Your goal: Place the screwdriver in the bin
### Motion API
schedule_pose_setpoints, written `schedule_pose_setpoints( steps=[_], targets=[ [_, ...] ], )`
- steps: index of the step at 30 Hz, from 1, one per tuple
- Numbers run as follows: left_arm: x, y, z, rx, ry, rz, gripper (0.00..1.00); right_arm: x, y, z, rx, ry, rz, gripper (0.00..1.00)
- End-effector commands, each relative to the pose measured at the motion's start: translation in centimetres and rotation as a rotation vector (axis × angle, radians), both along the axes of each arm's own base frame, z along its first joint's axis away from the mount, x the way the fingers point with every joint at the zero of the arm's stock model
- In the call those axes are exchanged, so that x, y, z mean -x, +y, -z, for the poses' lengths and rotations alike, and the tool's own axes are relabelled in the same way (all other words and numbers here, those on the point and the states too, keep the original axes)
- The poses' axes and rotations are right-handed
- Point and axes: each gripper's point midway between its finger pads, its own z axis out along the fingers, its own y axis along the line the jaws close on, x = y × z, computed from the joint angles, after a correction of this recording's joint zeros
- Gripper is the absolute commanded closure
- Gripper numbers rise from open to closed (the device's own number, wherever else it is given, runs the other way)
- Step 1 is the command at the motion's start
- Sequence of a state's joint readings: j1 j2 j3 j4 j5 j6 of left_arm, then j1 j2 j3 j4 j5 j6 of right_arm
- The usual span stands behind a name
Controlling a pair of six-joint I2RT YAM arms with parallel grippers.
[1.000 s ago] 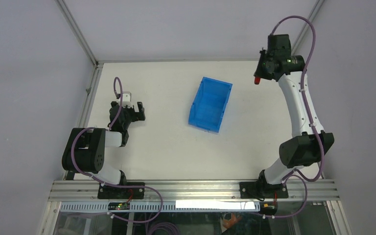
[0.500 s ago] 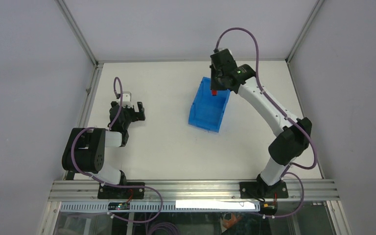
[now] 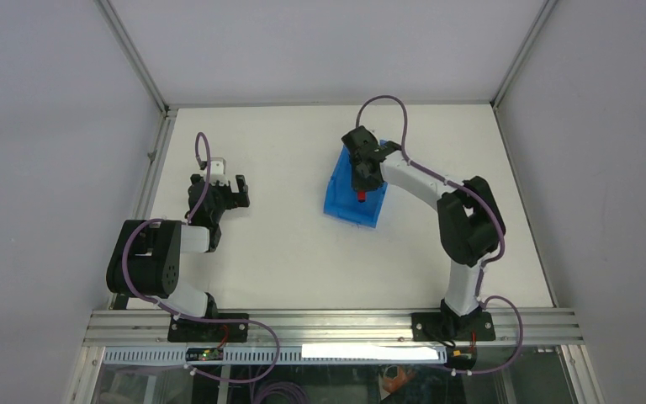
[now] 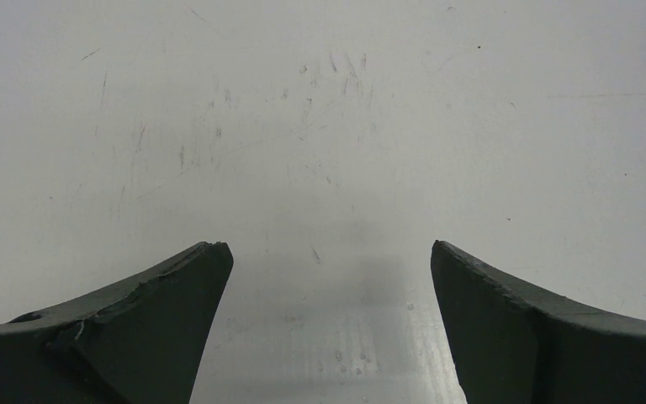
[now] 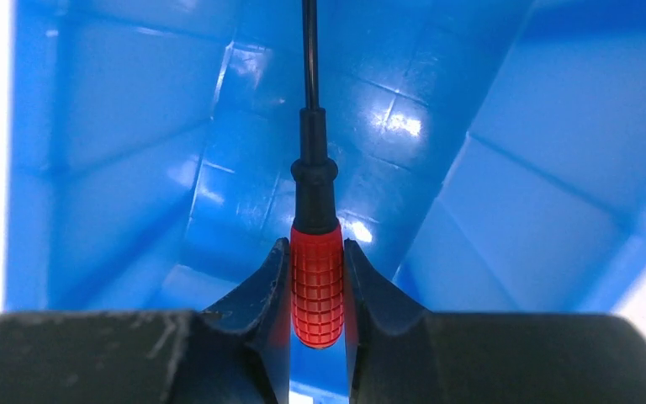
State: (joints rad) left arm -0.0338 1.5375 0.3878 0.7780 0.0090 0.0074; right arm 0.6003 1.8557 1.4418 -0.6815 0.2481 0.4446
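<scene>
Right gripper: closed on the red handle of the screwdriver, poised over the blue bin.
Screwdriver: in the gripper's hold, thin black shaft pointing away along the bin's floor, blue walls on either side.
Bin: askew at the middle of the white surface.
Left gripper: jaws wide apart, low over the scuffed surface, well apart from the bin.
</scene>
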Motion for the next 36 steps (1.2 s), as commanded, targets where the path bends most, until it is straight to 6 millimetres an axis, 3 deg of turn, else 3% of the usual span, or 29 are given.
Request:
schedule_pose_setpoints(
  steps=[1, 7, 11, 17, 20, 21, 23, 26, 31, 36],
  targets=[
    [-0.3, -0.7, -1.5, 0.021, -0.051, 0.015, 0.01, -1.3, 1.3, 1.5, -0.03, -0.02, 0.013, 0.93],
    [-0.3, -0.7, -1.6, 0.021, -0.052, 0.015, 0.01, -2.0, 1.3, 2.2, 0.0, -0.008, 0.04, 0.76],
    [-0.3, -0.6, -1.6, 0.021, -0.052, 0.015, 0.01, -2.6, 1.7, 0.2, -0.012, -0.031, 0.032, 0.71],
    [-0.3, -0.7, -1.6, 0.021, -0.053, 0.016, 0.01, -3.9, 2.2, -6.7, -0.056, -0.156, -0.01, 0.61],
    [-0.3, -0.7, -1.6, 0.021, -0.051, 0.015, 0.01, -4.0, 1.2, -10.5, -0.04, -0.227, -0.006, 0.42],
    [-0.3, -0.7, -1.5, 0.021, -0.051, 0.015, 0.01, -3.9, 0.7, -12.0, -0.038, -0.253, -0.003, 0.08],
    [-0.3, -0.7, -1.5, 0.021, -0.051, 0.015, 0.01, -3.6, 0.1, -14.0, -0.038, -0.291, -0.006, 0.01],
    [-0.3, -0.6, -1.6, 0.021, -0.052, 0.014, 0.01, -3.0, -0.8, -16.6, -0.044, -0.349, -0.017, 0.01],
    [-0.3, -0.7, -1.5, 0.021, -0.051, 0.015, 0.01, -2.8, -5.8, -18.9, -0.003, -0.39, 0.059, 0.0],
    [-0.3, -0.6, -1.5, 0.021, -0.051, 0.015, 0.01, -2.5, -14.3, -19.1, 0.04, -0.36, 0.207, 0.01]
  ],
)
